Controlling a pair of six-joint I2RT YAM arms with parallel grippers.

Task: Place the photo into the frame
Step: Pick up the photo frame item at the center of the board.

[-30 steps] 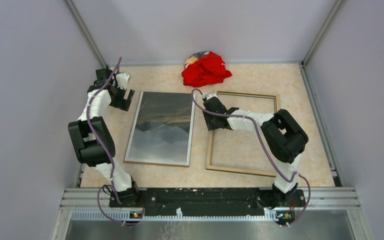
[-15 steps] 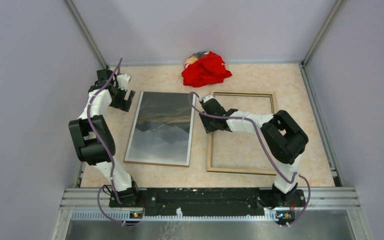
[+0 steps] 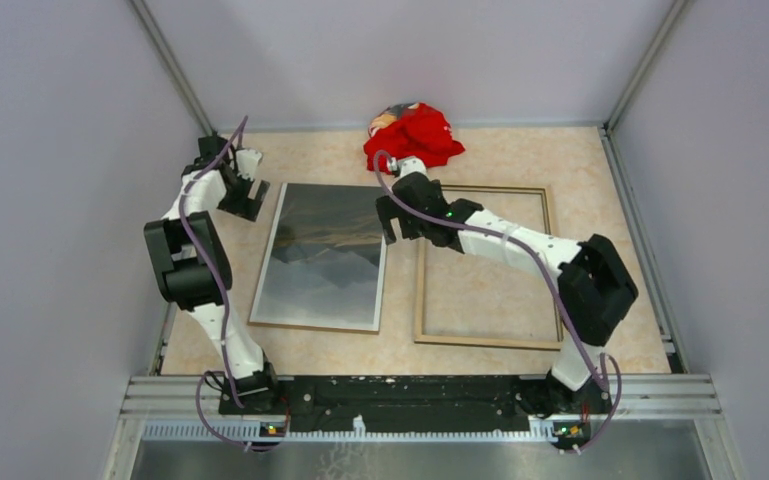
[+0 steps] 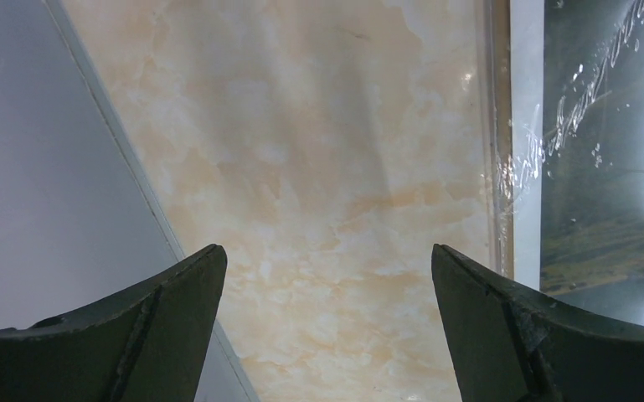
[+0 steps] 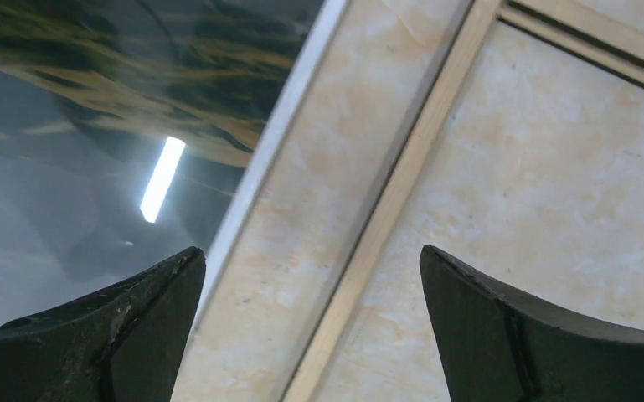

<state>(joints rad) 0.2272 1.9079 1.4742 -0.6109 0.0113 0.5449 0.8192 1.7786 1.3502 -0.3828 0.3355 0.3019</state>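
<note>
- Right pincer (image 5: 310, 260) hangs with its jaws spread wide and nothing between them, over the narrow strip of beige marbled worktop (image 3: 520, 150) that parts the two task things.
- Left pincer (image 4: 327, 251) is just as wide and empty, low beside the far left corner of the print.
- The large glossy landscape photo with white margins (image 3: 325, 255) lies flat and face up, left of centre. Its long axis runs near to far with the near end leaning slightly left; the darker end is far, the paler grey end near.
- The thin rectangular pale-wood frame (image 3: 460, 340) lies flat just beside it on the right, roughly parallel and not touching.
- Judged step: the pickup of the photo, which is not yet in the frame.
- The next move calls for lifting a thin edge off the worktop, then squaring the print to the opening.
</note>
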